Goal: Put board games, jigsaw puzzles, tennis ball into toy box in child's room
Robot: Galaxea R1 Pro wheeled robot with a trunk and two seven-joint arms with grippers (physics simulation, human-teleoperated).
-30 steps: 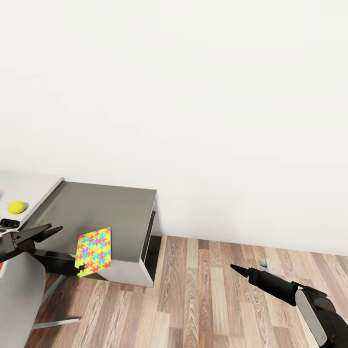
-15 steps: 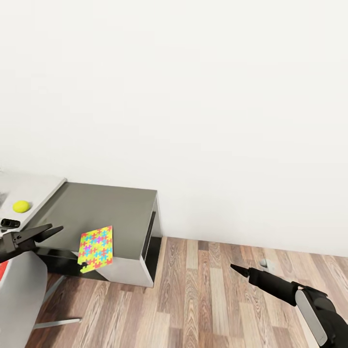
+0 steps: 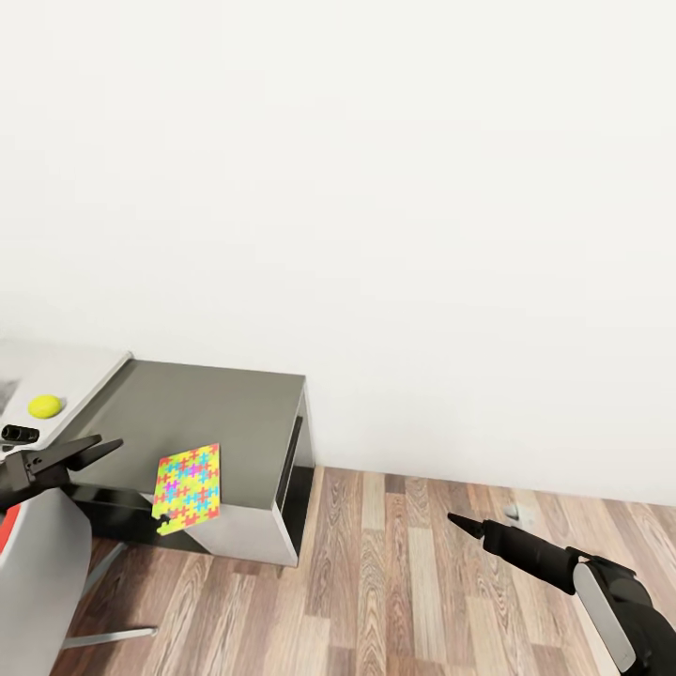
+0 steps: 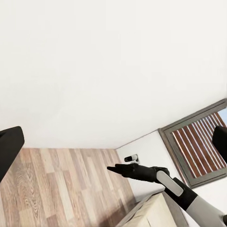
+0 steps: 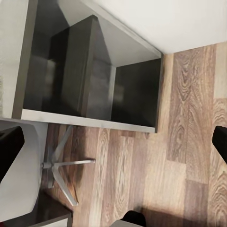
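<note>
Beside the desk (image 3: 216, 413), held left end effector (image 3: 105, 451) and right end effector (image 3: 453, 519) spread apart, empty; likely needed to turn left and pinch the overhanging jigsaw puzzle (image 3: 188, 482) by its free edge.

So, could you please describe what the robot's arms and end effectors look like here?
Both end effectors, the left and the right, are matte black with two slim tapering fingers. The right arm has a black forearm with a light grey panel; the left wrist view shows a pale grey segment farther up it.
</note>
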